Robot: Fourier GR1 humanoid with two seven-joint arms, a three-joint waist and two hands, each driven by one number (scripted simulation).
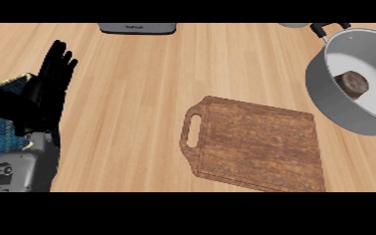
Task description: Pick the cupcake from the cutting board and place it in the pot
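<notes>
So the cupcake (353,83) is sitting inside the pot (323,87) already, dark brown against the white inside, close to the wall on the left-hand side. The pot is parked at the right edge of the counter (140,94), partly cut off by the view, with a black handle (321,29) sticking out at its top. The cutting board (257,144) is lying flat just beside the pot, lower down and to its left, with its handle slot (193,131) on the left end and nothing seen on top of it. The left hand (50,87) is shown at the left edge, released, fingers straight and pointing up, nothing held. The right hand isn't seen anywhere. A grey appliance (138,28) is cut off at the top edge.
</notes>
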